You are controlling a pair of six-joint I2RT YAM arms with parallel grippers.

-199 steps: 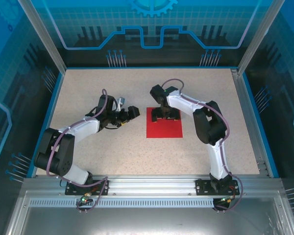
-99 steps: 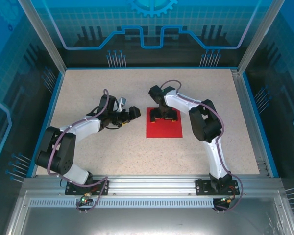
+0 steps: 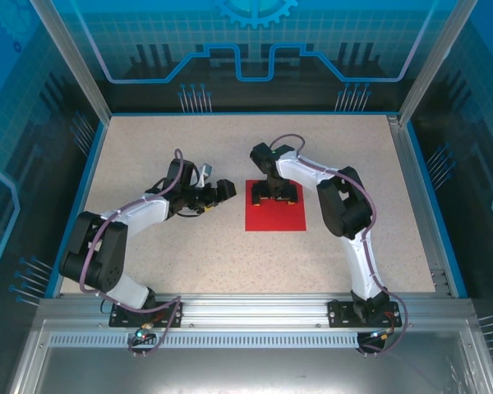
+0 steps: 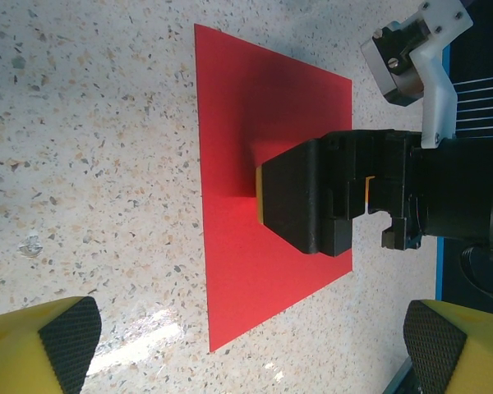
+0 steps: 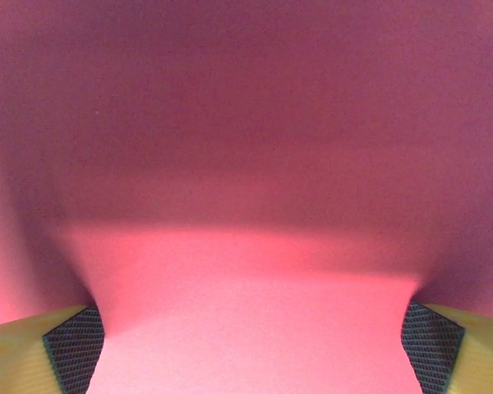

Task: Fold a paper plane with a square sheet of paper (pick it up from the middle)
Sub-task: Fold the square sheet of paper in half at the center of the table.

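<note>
Since a second ago the right arm has drawn its elbow in a little toward the middle and its claw has slid a touch to the left over the paper; over the last half second nothing visibly changes, and the left arm sits almost where it was. The sheet of paper (image 3: pixel 275 217) lies flat and unfolded on the table (image 3: pixel 148 148), slightly right of centre, a bright red square with crisp straight edges and sharp corners, matte and unmarked. The right claw (image 3: pixel 275 192) is down on the far half of the sheet, its blocky black body casting a dark shadow across the red, as the left wrist view shows from the side (image 4: pixel 289 201). In the right wrist view it is spread wide (image 5: pixel 252 349), the dark, finely woven pads (image 5: pixel 74 351) on yellow fingers at the two lower corners with red paper (image 5: pixel 246 312) spanning the space between them; it grips nothing. The left claw (image 3: pixel 220 189) hangs just left of the sheet, apart from it, likewise spread wide (image 4: pixel 251 341) and holding nothing, with the same yellow fingers and textured black pads. The table is pale speckled stone-like board, slightly glossy, edged in blue
</note>
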